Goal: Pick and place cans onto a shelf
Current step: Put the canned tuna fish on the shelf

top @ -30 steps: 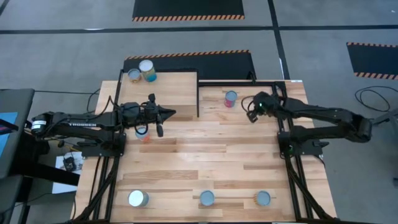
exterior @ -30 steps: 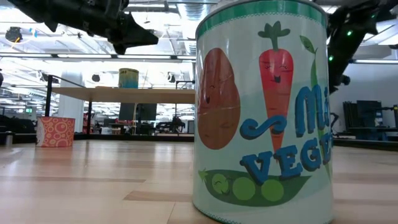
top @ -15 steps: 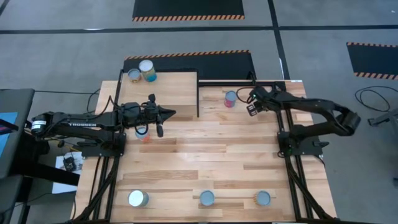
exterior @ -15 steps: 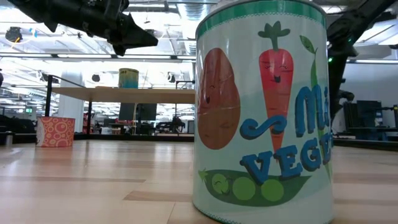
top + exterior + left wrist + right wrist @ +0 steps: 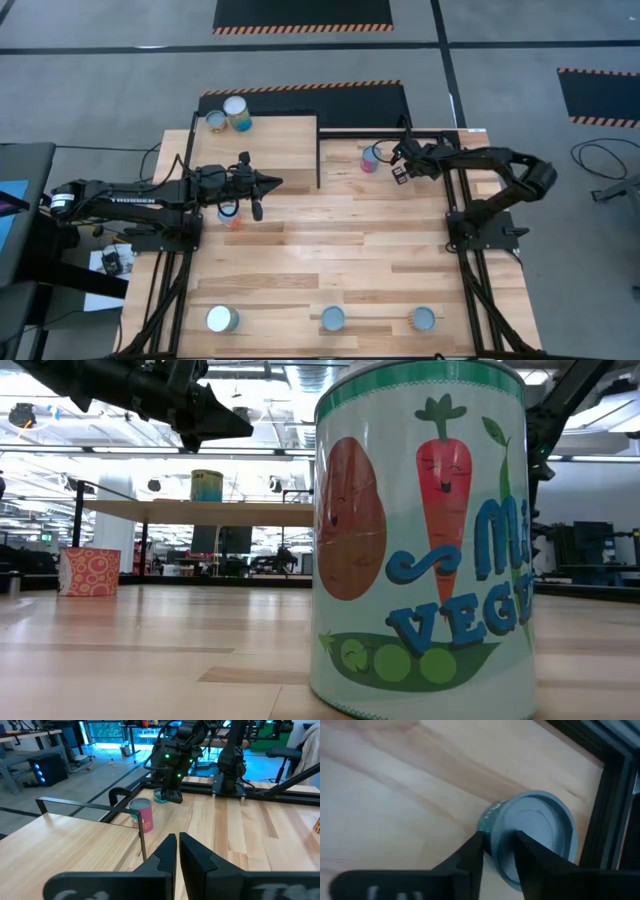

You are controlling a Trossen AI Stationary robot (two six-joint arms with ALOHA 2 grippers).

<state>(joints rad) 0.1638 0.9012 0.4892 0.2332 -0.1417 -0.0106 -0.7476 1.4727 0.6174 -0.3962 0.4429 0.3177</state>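
Observation:
A short teal can [image 5: 535, 830] with a blue-grey top stands at the table's far right, next to a taller pink can [image 5: 371, 157] [image 5: 142, 815]. My right gripper [image 5: 498, 837] [image 5: 397, 170] slants down, open, its fingertips at the teal can's near rim; in the high view it covers that can. My left gripper [image 5: 275, 181] [image 5: 177, 837] hovers shut and holding nothing by the right edge of the shelf [image 5: 270, 145]. Two cans [image 5: 237, 113] stand on their bases at the shelf's far left corner. My right gripper's fingertips [image 5: 477, 840] show in front of the teal can's near rim [image 5: 497, 847], coming from the table's right side and slanting down. I cannot tell whether they touch it. The can stands upright on the table.
An orange can [image 5: 230, 215] stands under my left arm. Three more cans [image 5: 222, 319] [image 5: 333, 318] [image 5: 423, 319] line the near edge; the vegetable-label one [image 5: 420, 540] fills the low view. A black frame [image 5: 615, 795] runs close behind the teal can.
My right gripper has swung toward the table's far left and come down, tipping more steeply, from beside the right frame to the cans at the far right. The cans and my left arm have kept still.

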